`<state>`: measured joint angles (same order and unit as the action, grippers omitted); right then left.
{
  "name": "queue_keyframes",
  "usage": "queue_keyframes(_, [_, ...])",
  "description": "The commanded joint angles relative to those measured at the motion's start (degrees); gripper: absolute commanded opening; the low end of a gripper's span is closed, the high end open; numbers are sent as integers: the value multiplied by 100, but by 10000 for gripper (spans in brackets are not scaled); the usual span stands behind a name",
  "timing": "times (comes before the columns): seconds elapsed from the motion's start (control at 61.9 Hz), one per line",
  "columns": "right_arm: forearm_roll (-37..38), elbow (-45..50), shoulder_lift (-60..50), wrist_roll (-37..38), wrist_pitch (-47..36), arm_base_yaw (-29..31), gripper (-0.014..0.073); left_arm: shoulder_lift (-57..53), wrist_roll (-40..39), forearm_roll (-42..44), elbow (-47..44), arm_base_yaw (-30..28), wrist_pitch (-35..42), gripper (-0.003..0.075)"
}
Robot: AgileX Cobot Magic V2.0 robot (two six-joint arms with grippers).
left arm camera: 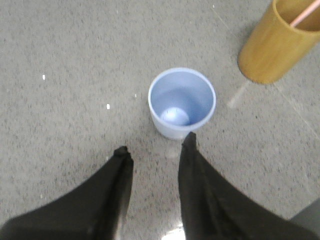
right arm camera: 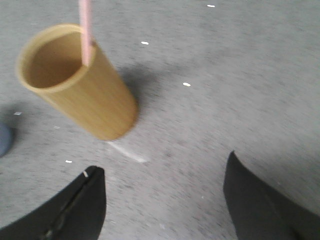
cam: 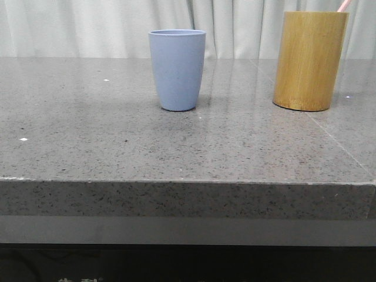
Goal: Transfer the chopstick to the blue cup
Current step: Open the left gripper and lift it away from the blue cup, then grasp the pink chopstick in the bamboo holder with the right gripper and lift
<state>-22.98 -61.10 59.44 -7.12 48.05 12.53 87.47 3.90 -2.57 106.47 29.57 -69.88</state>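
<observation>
The blue cup [cam: 177, 69] stands upright and empty on the grey stone table, left of the bamboo cylinder [cam: 309, 60]. A pale pink chopstick [cam: 344, 5] pokes out of the cylinder; only its upper end shows. In the left wrist view my left gripper [left arm camera: 156, 142] is open and empty, hovering just short of the blue cup [left arm camera: 182, 102]. In the right wrist view my right gripper [right arm camera: 162, 162] is open wide and empty above bare table, beside the cylinder [right arm camera: 80, 82] with the chopstick [right arm camera: 86, 30] leaning on its rim. Neither gripper shows in the front view.
The table's front edge [cam: 188, 182] runs across the front view. A seam line [cam: 341, 141] crosses the stone at the right. White curtains [cam: 88, 26] hang behind the table.
</observation>
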Motion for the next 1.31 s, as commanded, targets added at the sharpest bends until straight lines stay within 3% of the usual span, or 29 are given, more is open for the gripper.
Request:
queue_keyframes(0.0, [-789, -614, 319, -653, -114, 48, 519, -734, -51, 56, -651, -18, 783, 244])
queue_keyframes(0.178, [-1462, -1413, 1099, -1229, -15, 48, 519, -1812, -51, 64, -2241, -18, 1374, 244])
queue_keyframes(0.371, [-1548, -2205, 1956, -1271, 48, 48, 519, -2855, -51, 15, -3719, -18, 1682, 244])
queue_keyframes(0.743, [-1609, -3017, 3135, -1303, -176, -457, 510, -3763, -195, 15, -4568, -18, 1653, 243])
queue_keyframes(1.001, [-1453, -3069, 3243, -1305, -194, -480, 267, -3787, -195, 15, -4568, -18, 1637, 244])
queue_keyframes(1.292, [-1439, -3076, 3243, -1305, -41, -480, 68, -3787, -195, 15, -4568, -18, 1655, 243])
